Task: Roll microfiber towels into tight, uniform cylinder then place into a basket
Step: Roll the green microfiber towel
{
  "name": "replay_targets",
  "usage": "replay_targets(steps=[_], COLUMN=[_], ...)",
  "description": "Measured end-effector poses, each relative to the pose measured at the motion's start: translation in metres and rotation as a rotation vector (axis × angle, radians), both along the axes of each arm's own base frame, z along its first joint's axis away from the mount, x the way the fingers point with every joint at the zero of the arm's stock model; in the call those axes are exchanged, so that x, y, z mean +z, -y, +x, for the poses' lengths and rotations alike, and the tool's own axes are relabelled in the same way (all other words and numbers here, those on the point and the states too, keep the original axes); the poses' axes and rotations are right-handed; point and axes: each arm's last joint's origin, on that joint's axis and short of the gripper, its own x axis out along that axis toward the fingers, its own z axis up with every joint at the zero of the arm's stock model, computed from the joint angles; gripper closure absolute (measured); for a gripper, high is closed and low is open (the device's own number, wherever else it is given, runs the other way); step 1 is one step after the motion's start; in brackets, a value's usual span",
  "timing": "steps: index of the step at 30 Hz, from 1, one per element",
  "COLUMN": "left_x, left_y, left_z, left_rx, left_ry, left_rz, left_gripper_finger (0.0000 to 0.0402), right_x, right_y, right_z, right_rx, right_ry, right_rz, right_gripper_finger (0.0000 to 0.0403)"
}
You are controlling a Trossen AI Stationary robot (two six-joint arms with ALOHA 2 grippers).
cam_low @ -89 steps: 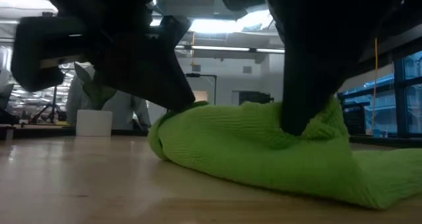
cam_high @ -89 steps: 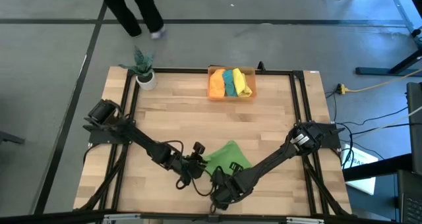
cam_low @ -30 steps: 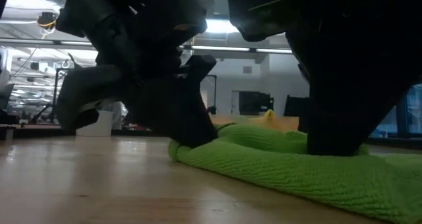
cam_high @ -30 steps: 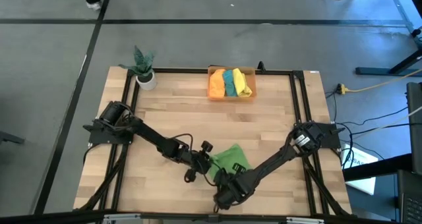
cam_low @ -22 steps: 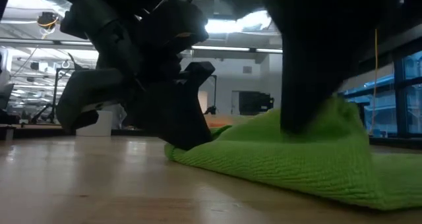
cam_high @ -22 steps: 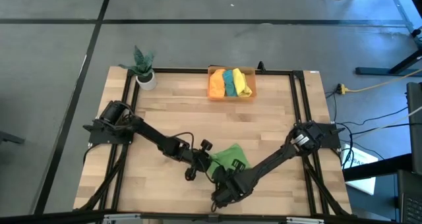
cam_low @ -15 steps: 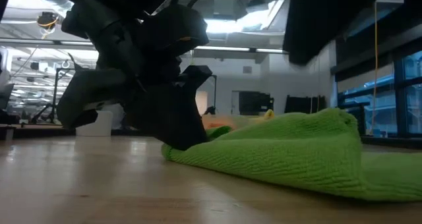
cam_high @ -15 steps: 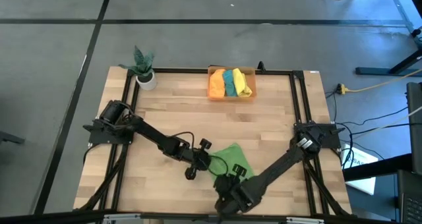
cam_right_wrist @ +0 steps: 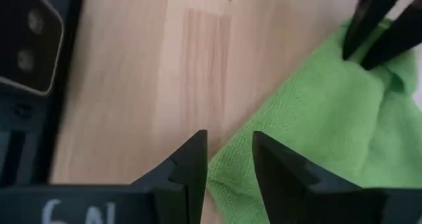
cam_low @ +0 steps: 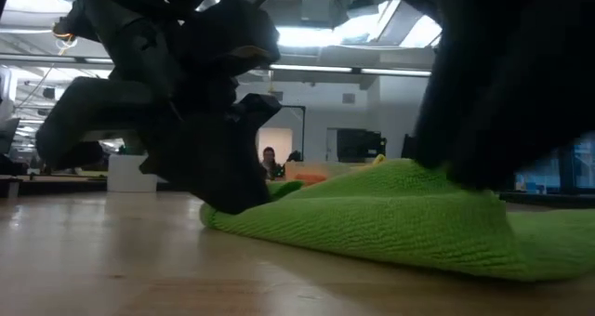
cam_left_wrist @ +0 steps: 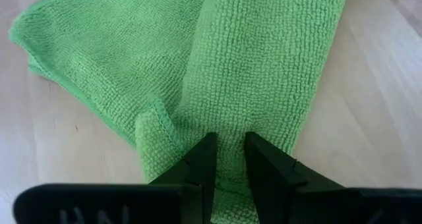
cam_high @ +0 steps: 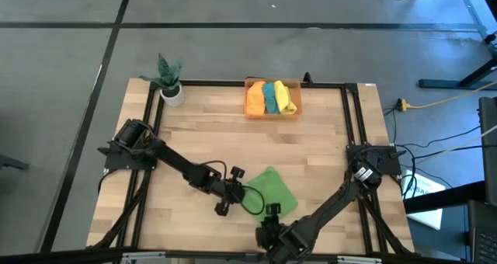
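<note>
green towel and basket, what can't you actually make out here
- Light green towel: in the low view its far side is hidden by the left gripper pinching its edge and a dark arm.
- Basket: high view too small to count folds in its rolled towels.
- Right gripper: open, empty.

L gripper pinched low; R gripper parted, empty.
</note>
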Motion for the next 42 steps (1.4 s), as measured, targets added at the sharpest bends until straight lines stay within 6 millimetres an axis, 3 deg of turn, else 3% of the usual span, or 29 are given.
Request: replay_targets(steps=[9,16,29,37,42], left_x=[0.0,-0.001,-0.001,-0.001,-0.002], left_y=[0.001,0.001,0.003,0.002,0.003], left_z=[-0.001,-0.001,-0.001,-0.001,-0.002], left_rx=[0.0,-0.001,-0.011,0.0,0.028], left_ry=[-0.002,-0.003,-0.01,-0.011,-0.017], left_rz=[-0.005,-0.007,-0.02,-0.027,-0.047], left_gripper_finger=[0.0327,0.0327,0.0327,0.0327,0.0327], right_x=[-0.028,-0.038,-0.027,-0.026,-0.026], right_y=[0.005,0.009,-0.019,-0.018,-0.018], right_z=[-0.012,-0.017,-0.026,-0.028,-0.028], right_rx=[0.004,-0.06,0.075,0.091,0.058], right_ry=[-0.008,-0.001,-0.015,0.058,0.067], right_rz=[-0.058,-0.013,0.044,-0.091,-0.079], right_gripper_finger=[0.0281,0.0281,0.0281,0.0281,0.0281])
